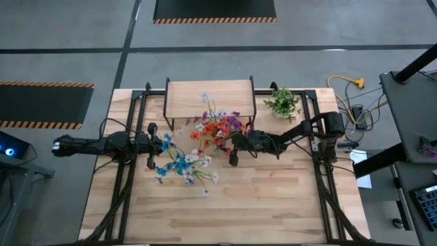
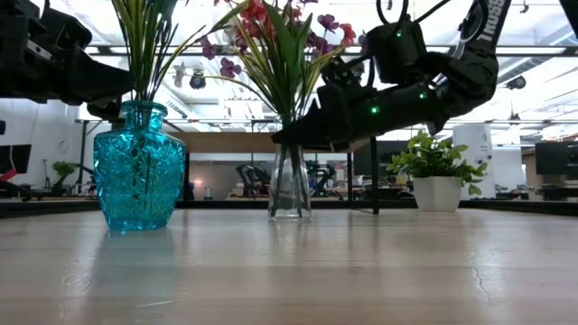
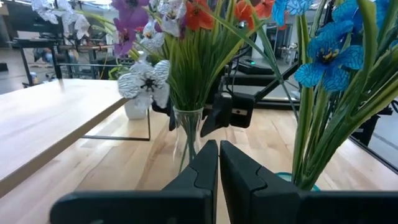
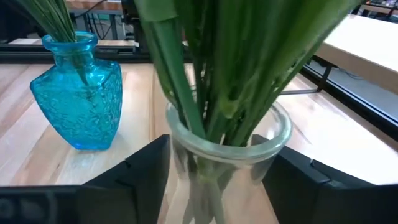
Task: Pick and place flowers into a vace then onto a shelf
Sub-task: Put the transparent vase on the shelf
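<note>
Orange-red, purple and white flowers [image 1: 218, 130] stand in a clear glass vase [image 2: 289, 185] upright on the table, in front of the shelf [image 1: 210, 96]. Blue and white flowers [image 1: 179, 164] stand in a teal glass vase [image 2: 135, 167] to its left. My right gripper [image 4: 217, 186] comes from the table's right, with one finger on each side of the clear vase's neck. My left gripper [image 3: 218, 163] is shut and hovers just left of the teal vase, whose rim [image 3: 298, 180] and blue blooms [image 3: 326, 56] show beside its fingers. My right gripper is closing around the clear vase's neck [image 4: 186, 168], just under the rim, with the neck between the two fingers [image 4: 146, 180]. The fingers come level from the table's right side. The vase stands upright with its base [image 2: 289, 215] on the table.
A small potted green plant [image 1: 283, 102] in a white pot stands at the far right, beside the shelf. The shelf's wooden top [image 3: 50, 118] sits on thin black legs just behind the clear vase. Bare tabletop [image 1: 259, 205] lies toward the near edge.
</note>
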You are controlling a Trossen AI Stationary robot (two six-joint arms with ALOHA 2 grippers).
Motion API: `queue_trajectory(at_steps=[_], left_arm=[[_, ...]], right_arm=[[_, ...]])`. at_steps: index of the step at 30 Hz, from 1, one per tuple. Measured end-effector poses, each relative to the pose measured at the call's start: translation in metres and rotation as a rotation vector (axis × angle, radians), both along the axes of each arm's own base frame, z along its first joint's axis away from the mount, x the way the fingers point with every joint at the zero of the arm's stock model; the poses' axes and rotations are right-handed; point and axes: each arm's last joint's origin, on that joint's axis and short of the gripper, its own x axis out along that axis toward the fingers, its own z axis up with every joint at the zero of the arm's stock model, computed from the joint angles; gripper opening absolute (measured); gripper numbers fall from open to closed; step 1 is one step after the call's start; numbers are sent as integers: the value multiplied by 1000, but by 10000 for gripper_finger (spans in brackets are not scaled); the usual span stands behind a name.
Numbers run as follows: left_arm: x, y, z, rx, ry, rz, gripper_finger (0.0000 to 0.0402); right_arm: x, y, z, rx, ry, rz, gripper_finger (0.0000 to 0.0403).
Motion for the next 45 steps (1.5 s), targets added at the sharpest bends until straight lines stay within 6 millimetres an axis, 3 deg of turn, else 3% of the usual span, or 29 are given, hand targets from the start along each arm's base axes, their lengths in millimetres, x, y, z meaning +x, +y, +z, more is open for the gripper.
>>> queue_trajectory(at_steps=[6,12,18,28,35,45], left_arm=[[0,0,1,0,0,4,0],[0,0,1,0,-1,3,0],[0,0,2,0,-2,3,0],[0,0,2,-1,-9,0,0],[0,0,2,-1,-9,0,0],[0,0,3,-1,-10,0,0]], right_arm=[[0,0,2,3,-4,-1,173],[-2,0,15,13,-48,-12,172],[-11,-3,53,-13,-139,-48,175],[-40,-15,124,-80,-150,-121,178],[-47,-45,155,-110,-152,-220,178],[-37,-89,166,-103,-45,-308,179]])
